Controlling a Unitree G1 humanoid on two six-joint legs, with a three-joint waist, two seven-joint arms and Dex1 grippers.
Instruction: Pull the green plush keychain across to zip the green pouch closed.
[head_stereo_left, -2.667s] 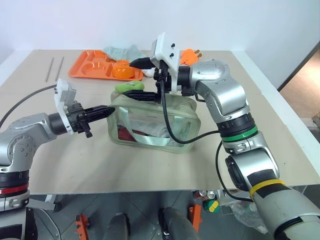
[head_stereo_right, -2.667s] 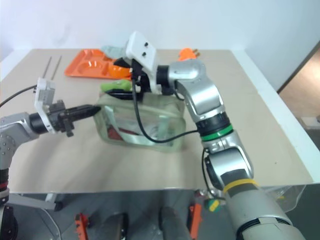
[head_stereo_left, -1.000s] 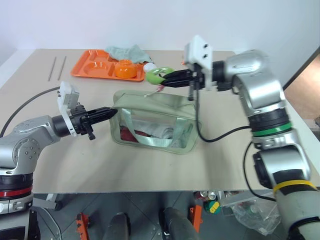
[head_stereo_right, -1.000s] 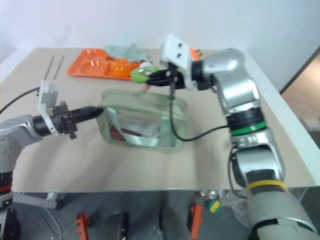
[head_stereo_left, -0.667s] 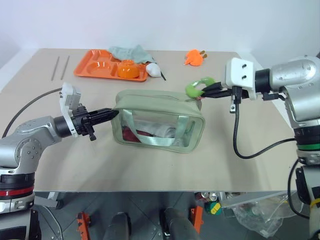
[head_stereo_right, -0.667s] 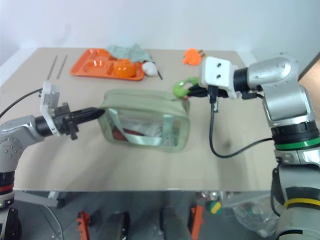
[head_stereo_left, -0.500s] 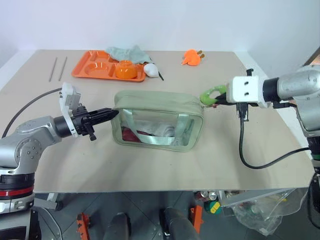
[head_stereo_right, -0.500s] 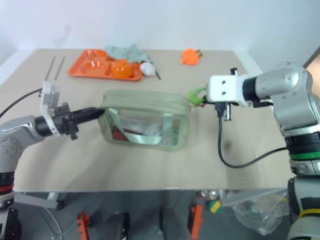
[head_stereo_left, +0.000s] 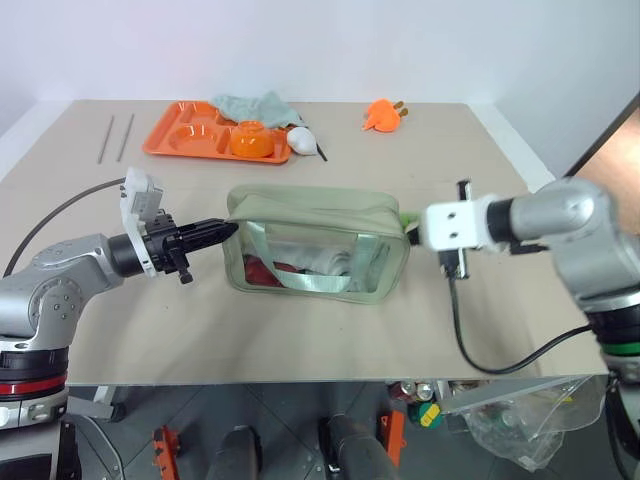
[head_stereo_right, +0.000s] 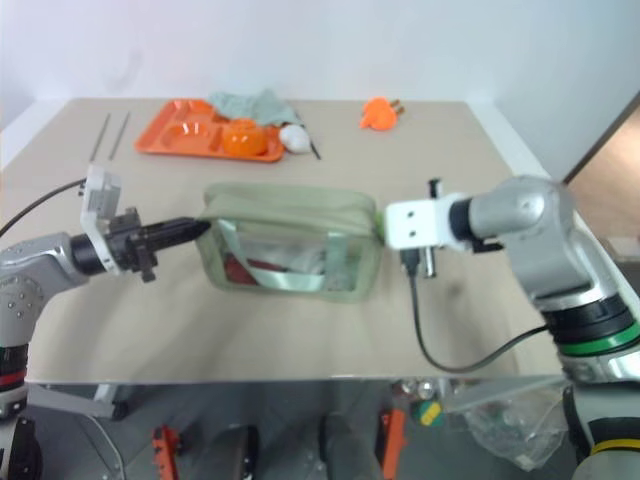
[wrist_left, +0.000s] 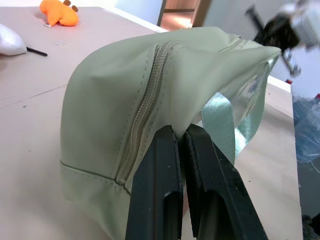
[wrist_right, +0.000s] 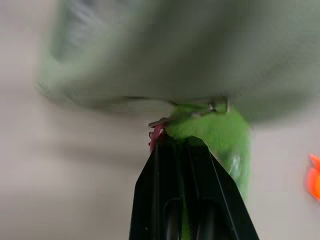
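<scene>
One green pouch (head_stereo_left: 316, 244) sits mid-frame on the beige surface (head_stereo_left: 300, 330). The left claw (wrist_left: 181, 136) is pinched closed on its left end. The right claw (wrist_right: 181, 141) is clamped on the one green plush keychain (wrist_right: 220, 132) at the pouch's right end. At upper left are one orange tray (head_stereo_left: 190, 132) and two thin sticks (head_stereo_left: 115, 136); one orange toy (head_stereo_left: 382, 115) lies top centre, before a white wall.

The left gripper (wrist_left: 181, 131) has its two black fingers (wrist_left: 159, 190) pressed together on the fabric at the near end of the green pouch (wrist_left: 115, 100). The zipper (wrist_left: 142, 112) looks closed. An orange plush toy (wrist_left: 59, 12) lies on the table (wrist_left: 30, 75) at about 11 o'clock.
</scene>
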